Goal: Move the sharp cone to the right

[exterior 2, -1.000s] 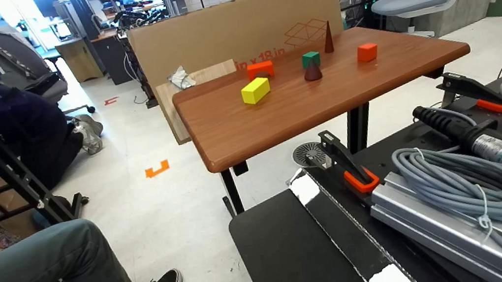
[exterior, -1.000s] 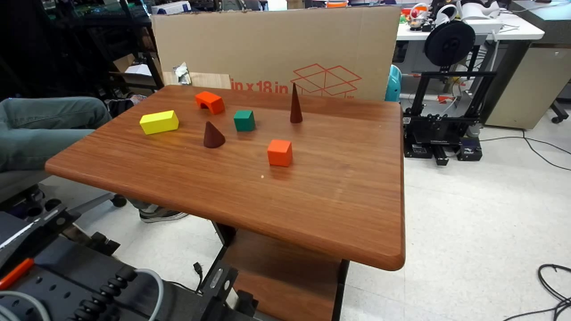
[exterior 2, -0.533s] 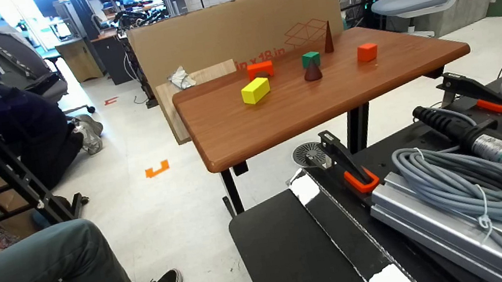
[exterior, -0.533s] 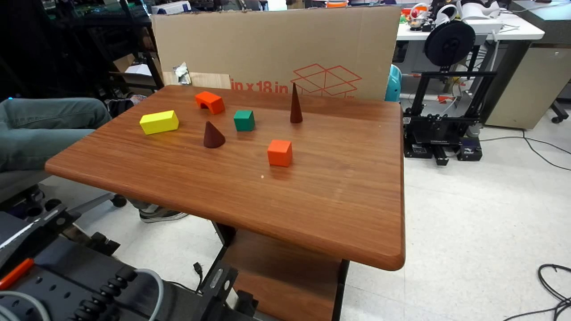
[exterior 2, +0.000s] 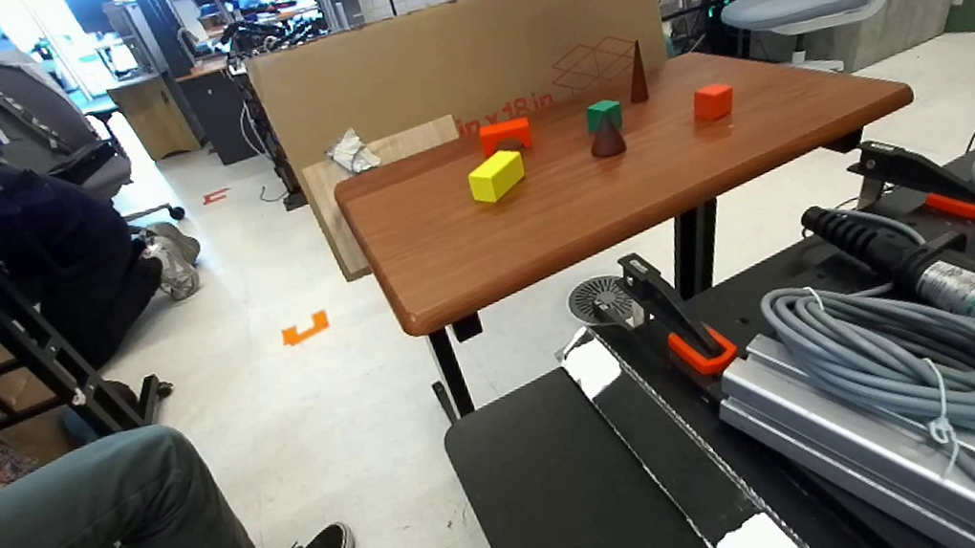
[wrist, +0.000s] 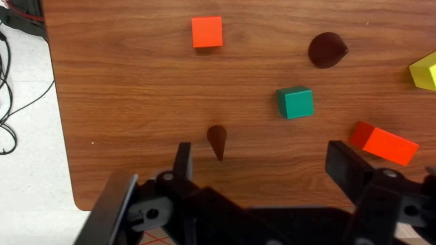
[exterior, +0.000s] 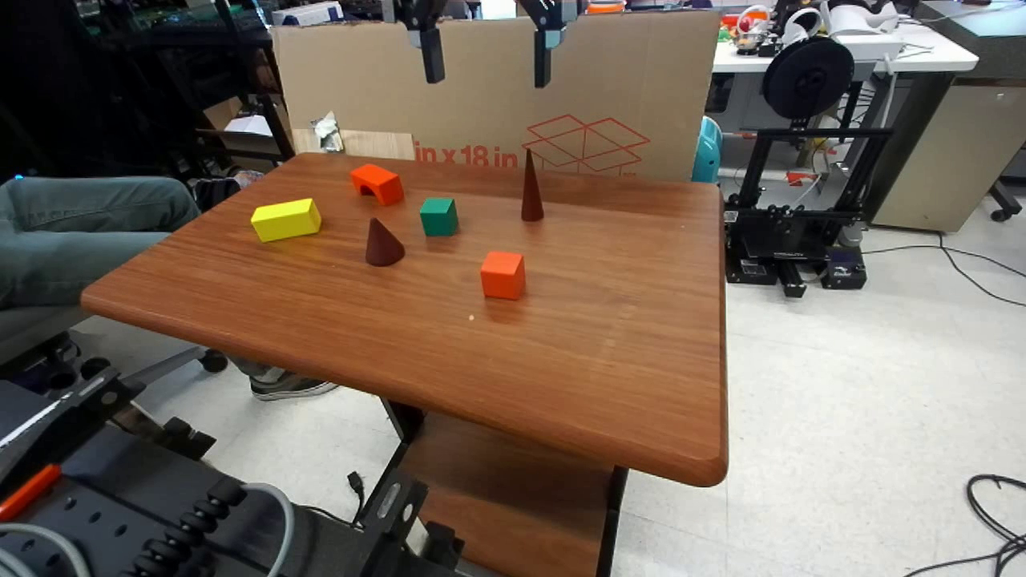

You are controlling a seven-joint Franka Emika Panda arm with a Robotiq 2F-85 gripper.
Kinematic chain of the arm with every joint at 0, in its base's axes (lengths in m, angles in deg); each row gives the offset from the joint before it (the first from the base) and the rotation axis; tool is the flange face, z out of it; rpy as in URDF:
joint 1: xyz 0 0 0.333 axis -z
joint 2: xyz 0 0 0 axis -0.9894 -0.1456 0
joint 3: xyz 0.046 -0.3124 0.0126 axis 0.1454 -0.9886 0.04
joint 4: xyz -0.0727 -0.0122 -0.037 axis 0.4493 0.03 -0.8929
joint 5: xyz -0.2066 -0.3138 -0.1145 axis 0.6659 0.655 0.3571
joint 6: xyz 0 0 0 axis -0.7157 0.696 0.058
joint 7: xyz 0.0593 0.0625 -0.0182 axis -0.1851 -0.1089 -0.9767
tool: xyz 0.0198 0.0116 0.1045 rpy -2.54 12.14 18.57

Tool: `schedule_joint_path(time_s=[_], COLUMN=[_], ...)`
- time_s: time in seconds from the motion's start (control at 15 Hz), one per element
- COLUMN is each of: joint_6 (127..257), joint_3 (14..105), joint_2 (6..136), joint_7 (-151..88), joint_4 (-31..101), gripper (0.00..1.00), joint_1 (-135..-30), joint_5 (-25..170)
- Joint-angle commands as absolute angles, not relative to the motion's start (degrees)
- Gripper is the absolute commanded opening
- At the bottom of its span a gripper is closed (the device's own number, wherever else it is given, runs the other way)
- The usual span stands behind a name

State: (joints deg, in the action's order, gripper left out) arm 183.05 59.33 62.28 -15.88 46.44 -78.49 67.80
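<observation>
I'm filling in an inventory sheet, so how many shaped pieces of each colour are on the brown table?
Orange: 2 (orange cube, orange arch)
Dark red-brown: 2 (sharp cone, shorter cone)
Yellow: 1 (yellow block)
Green: 1 (green block)
Total: 6

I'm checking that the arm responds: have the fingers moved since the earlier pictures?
Yes. In an exterior view, the fingers have come down into frame, in front of the cardboard.
</observation>
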Motion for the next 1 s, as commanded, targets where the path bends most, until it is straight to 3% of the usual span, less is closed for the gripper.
schedule_joint_path(time_s=[0.0,0.93], joint_6=[182.35,181.73], joint_3=[60.22,60.06], joint_2=[57.64,46.98], joint_7=[-16.62,-16.50], joint_4=[41.53,33.17], gripper=[1.00,1.00], joint_1=[-77.63,-77.62], joint_5=[68.97,71.41])
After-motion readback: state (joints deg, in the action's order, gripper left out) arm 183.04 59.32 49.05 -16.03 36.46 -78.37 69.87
